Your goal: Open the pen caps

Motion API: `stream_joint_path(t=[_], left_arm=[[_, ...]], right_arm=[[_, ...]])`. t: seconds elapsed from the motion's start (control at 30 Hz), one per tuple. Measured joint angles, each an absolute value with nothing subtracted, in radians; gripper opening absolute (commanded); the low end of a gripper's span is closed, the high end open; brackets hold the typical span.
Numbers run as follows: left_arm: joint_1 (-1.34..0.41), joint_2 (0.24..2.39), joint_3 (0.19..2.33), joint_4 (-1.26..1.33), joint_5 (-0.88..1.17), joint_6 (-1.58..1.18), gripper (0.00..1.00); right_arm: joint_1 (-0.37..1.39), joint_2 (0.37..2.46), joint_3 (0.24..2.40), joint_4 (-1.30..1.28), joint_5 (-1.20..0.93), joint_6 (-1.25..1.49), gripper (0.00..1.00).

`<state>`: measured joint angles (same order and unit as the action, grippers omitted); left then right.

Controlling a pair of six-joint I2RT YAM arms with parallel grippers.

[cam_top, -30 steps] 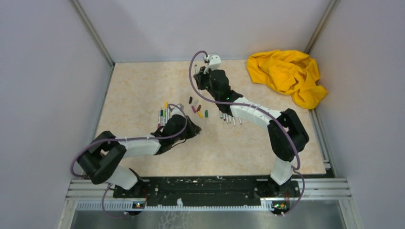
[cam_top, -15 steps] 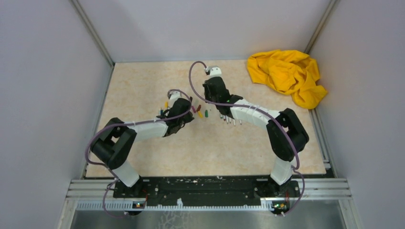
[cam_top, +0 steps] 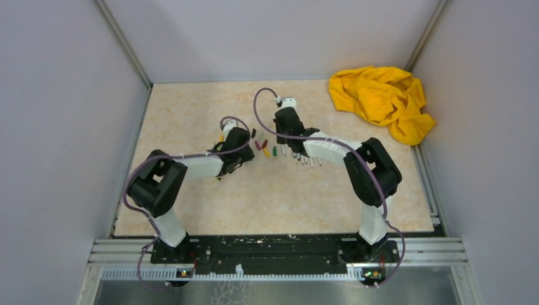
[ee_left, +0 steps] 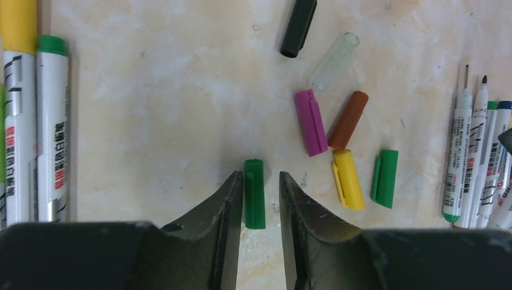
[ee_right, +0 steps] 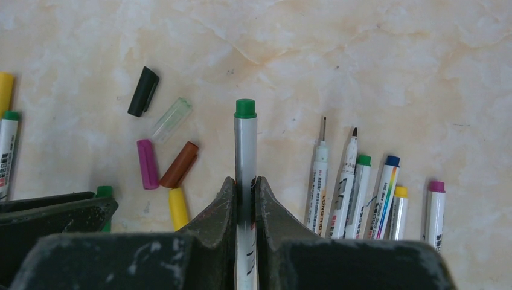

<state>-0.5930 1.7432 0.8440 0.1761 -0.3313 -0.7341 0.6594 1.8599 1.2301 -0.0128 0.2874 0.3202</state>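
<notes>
The right pincer point(ee_right: 244, 180) is clamped on a green-tipped pen point(ee_right: 245, 145), whose lower end is hidden. The left pincer point(ee_left: 259, 175) stands apart around a green cap point(ee_left: 254, 196) on the desk point(ee_left: 169, 121).

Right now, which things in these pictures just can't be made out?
Right wrist view: near end of the pen, hidden between the fingers of the right end effector; capped or bare, I cannot tell.
Left wrist view: lower ends of the pens at far left, hidden behind the body of the left end effector.
Top view: the caps, too small to count.
</notes>
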Motion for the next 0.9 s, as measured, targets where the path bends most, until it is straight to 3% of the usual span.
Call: stream_joint_path(t=[0.2,0.4,0.67,0.9], left_arm=[[-0.592,1.756,0.862,0.176,-0.308,-0.734,0.46],[-0.583,1.731,0.863,0.155,-0.327,-0.733,0.64],[-0.522,1.599,0.852,0.114,-0.401,-0.730,0.65],[-0.492,1.593,0.852,0.026,-0.458,-0.694,0.63]], right_arm=[[0.644,1.883,1.230,-0.019,0.288,0.334,0.00],[0.633,1.919,1.230,-0.046,0.287,0.344,0.14],[0.625,1.927,1.230,-0.051,0.282,0.353,0.31],[0.623,1.927,1.230,-0.047,0.274,0.360,0.33]])
